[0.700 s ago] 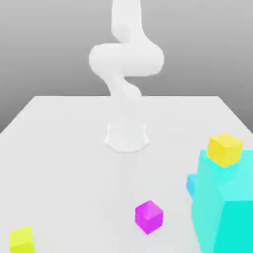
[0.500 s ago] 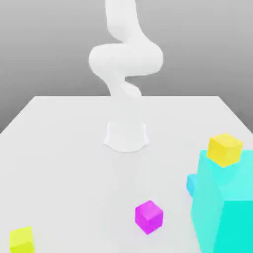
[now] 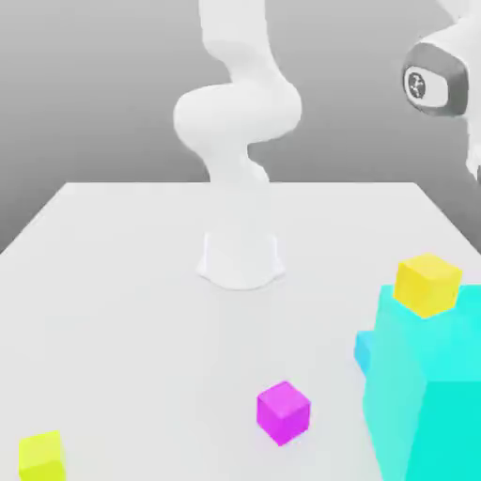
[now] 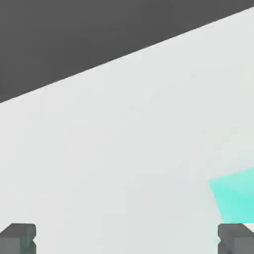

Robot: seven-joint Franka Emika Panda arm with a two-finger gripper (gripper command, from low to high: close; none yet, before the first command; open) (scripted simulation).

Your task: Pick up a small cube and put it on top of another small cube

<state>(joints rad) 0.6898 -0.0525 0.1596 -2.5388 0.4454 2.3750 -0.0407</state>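
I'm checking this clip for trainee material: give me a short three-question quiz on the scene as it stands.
1. True or false: the yellow cube at the exterior view's right rests on the huge cyan block.
2. Which small cube lies nearest the small sky-blue cube? A) magenta cube B) yellow cube at the near left corner
3. Fill in: the gripper is ____.

Key: 1 true; 2 A; 3 open, holding nothing.
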